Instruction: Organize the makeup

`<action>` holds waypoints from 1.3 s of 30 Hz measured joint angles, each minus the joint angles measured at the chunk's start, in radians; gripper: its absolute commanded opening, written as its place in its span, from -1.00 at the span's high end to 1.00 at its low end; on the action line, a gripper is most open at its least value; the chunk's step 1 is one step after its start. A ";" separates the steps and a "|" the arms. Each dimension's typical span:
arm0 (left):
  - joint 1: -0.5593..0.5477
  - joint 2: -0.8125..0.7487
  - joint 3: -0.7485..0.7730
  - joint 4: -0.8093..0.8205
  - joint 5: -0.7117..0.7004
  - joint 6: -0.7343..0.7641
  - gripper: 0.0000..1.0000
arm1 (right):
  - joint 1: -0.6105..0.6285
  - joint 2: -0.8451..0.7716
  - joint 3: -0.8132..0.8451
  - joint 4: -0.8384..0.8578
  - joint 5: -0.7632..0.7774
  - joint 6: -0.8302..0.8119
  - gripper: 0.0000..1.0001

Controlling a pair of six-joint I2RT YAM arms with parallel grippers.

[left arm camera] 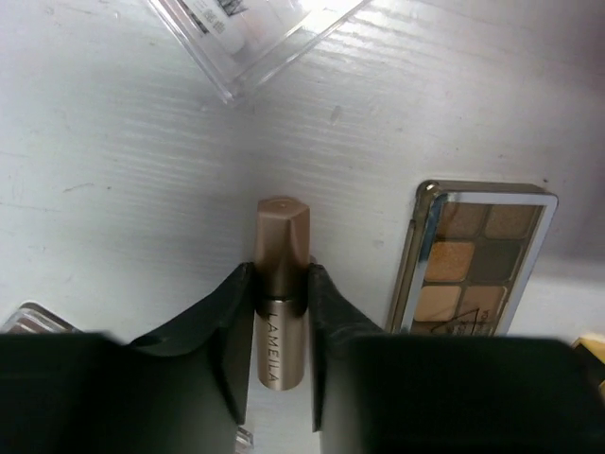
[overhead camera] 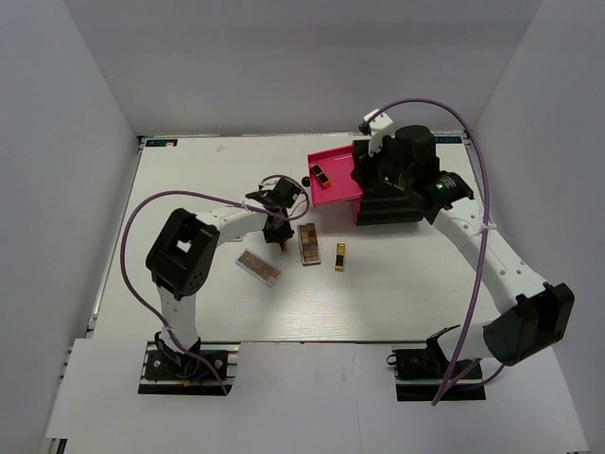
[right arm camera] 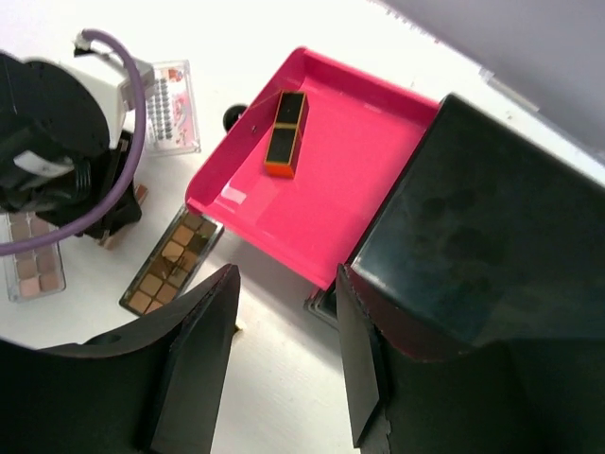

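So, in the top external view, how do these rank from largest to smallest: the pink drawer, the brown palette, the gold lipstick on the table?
1. pink drawer
2. brown palette
3. gold lipstick
The differences are clear.

Clamped at its middle between the fingers of the left gripper (left arm camera: 280, 284), a rose-gold hexagonal tube (left arm camera: 282, 222) lettered LAMEILA, flat end pointing away from the wrist. Just right of it, apart, a long brown eyeshadow palette in a metallic frame (left arm camera: 473, 260) — flat, with tan, bronze and dark brown pans facing up. Beyond the tube's tip, a clear plastic case with white and pink contents (left arm camera: 255, 33), flat and slanted. Nearer the arm bases, a clear-cased palette of pink and brown pans (overhead camera: 258, 268), flat, at an angle. Right of the brown palette, a small gold-and-black lipstick (overhead camera: 339, 256). On its side in the open pink drawer (right arm camera: 359, 189) — near its left edge — a black-and-gold lipstick (right arm camera: 285, 133).
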 measured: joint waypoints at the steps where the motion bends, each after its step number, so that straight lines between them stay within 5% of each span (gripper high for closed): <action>1: 0.000 0.002 0.002 0.002 0.000 -0.002 0.47 | -0.002 -0.005 -0.014 0.003 -0.006 0.002 -0.02; 5: -0.005 0.003 0.004 0.002 0.003 0.001 0.70 | -0.014 -0.033 -0.074 0.006 -0.035 0.006 -0.04; 9: -0.007 -0.023 -0.019 0.002 0.004 0.014 0.81 | -0.027 -0.085 -0.152 0.013 -0.074 0.005 -0.50; 12: -0.008 -0.098 -0.051 -0.023 0.014 0.044 0.83 | -0.035 -0.134 -0.216 0.027 -0.100 -0.001 -0.58; 16: -0.008 -0.259 -0.045 -0.010 0.044 0.095 0.84 | -0.049 -0.193 -0.319 0.047 -0.140 -0.021 -0.23; 20: -0.010 -0.355 0.039 0.042 0.095 0.136 0.79 | -0.064 -0.235 -0.407 0.060 -0.203 -0.024 0.58; 22: -0.010 -0.345 0.110 0.085 0.122 0.147 0.79 | -0.068 -0.253 -0.437 0.063 -0.239 -0.027 0.78; 29: -0.011 -0.119 0.341 0.204 0.237 0.121 0.75 | -0.072 -0.286 -0.492 0.079 -0.338 -0.031 0.77; 33: -0.011 0.028 0.432 0.229 0.291 0.082 0.58 | -0.072 -0.300 -0.520 0.080 -0.347 -0.034 0.64; 39: -0.011 0.142 0.499 0.245 0.343 0.037 -0.15 | -0.073 -0.299 -0.526 0.081 -0.342 -0.039 0.28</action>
